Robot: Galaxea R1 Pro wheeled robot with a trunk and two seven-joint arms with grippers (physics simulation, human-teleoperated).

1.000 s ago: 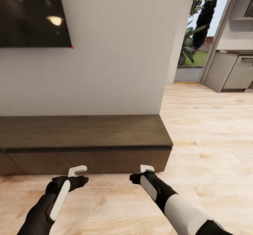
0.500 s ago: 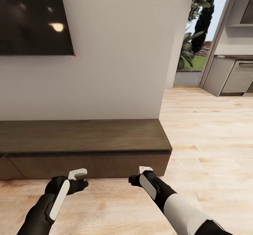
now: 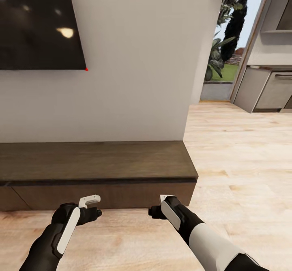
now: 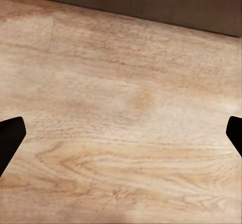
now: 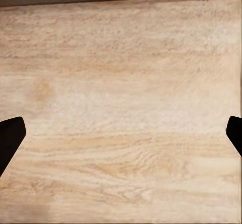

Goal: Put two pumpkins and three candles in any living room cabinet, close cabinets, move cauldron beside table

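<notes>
Head view — dark-brown cabinet (image 3: pixel 97 161), shut

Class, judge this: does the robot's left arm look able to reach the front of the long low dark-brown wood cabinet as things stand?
Probably yes: the left gripper hangs open just before the long low dark-brown wood cabinet, with bare floor between.

White wall (image 3: pixel 134 60), dark screen (image 3: pixel 38 23), pale wood floor (image 3: pixel 235 161).
</notes>
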